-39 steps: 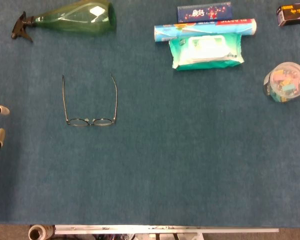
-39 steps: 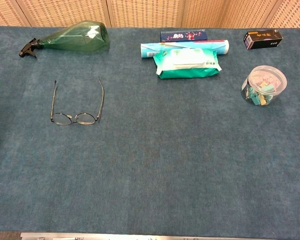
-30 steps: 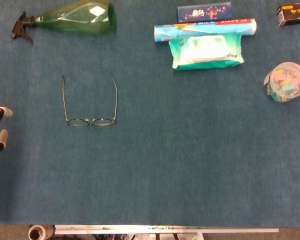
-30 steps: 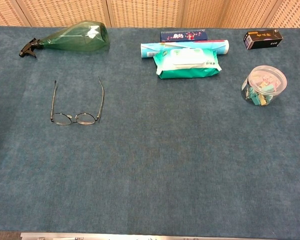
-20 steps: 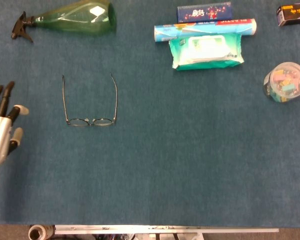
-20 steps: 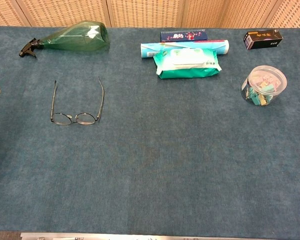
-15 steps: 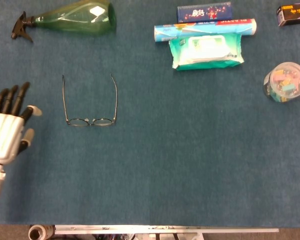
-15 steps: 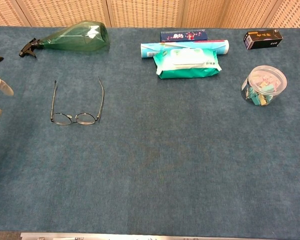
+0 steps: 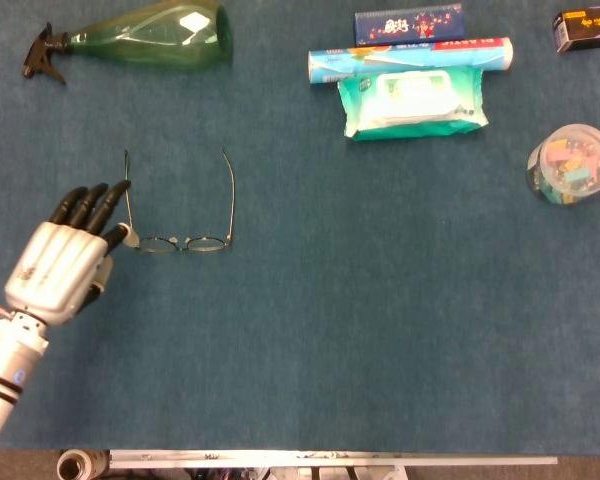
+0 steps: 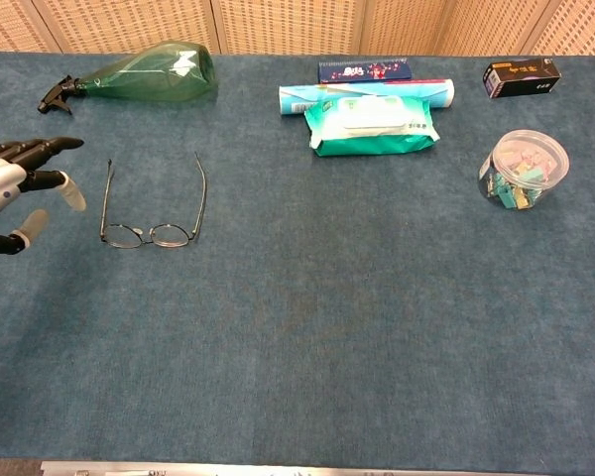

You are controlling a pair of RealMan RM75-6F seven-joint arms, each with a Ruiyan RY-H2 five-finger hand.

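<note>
The left hand (image 9: 62,256), fingers spread and empty, hovers just left of the glasses (image 9: 180,213), whose temples run away from the robot; the right hand is unseen.

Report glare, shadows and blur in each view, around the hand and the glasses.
Head view: even light, sharp; a white glare patch on the green spray bottle; the left hand and glasses cast hardly any shadow. Chest view: the same glare on the bottle, the hand cut by the left edge, its fingertips slightly soft, the glasses crisp.
</note>
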